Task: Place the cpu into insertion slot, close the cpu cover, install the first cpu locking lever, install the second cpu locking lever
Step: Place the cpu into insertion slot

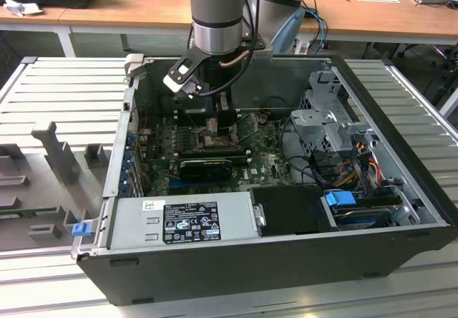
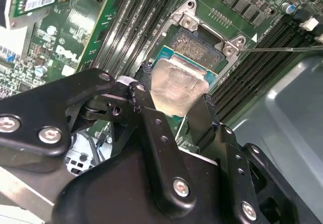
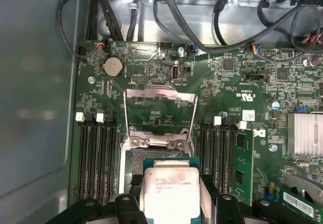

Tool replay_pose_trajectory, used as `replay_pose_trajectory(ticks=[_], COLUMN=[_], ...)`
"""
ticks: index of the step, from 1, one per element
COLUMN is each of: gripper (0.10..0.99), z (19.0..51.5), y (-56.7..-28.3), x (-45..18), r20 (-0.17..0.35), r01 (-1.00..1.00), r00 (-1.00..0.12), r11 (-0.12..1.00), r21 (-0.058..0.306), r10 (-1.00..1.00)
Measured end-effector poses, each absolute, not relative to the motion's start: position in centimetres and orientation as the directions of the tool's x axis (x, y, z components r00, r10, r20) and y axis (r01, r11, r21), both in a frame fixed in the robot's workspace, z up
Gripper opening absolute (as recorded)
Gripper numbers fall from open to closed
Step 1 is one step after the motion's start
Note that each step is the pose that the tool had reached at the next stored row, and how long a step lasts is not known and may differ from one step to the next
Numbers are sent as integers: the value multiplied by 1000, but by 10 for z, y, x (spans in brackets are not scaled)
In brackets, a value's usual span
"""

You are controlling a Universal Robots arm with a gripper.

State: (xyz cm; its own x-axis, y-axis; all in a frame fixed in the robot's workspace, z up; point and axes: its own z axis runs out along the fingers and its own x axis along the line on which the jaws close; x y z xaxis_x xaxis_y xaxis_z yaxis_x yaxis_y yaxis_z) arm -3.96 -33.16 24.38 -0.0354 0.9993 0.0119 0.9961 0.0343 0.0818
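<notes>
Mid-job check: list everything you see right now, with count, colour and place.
case: one, black, on a ribbed metal table.
motherboard: one, green, inside the case.
insertion slot: one, silver-framed, on the motherboard.
cpu cover: one, grey, flipped open beside the insertion slot.
cpu: one, silver-grey, held just above the insertion slot.
memory slots: several, black, both sides of the insertion slot.
power supply: one, grey, case's near edge in the exterior view.
gripper: one, black, shut on the cpu.
arm: one, grey, reaching down into the case.
</notes>
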Motion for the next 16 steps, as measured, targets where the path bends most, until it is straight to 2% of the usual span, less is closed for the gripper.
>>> replay_pose_trajectory(ticks=[16], gripper=[525], z=[213], y=[-318], x=[-44], r20=[10], r01=[997], r00=[3], r11=[-4], r21=[82], r10=[1000])
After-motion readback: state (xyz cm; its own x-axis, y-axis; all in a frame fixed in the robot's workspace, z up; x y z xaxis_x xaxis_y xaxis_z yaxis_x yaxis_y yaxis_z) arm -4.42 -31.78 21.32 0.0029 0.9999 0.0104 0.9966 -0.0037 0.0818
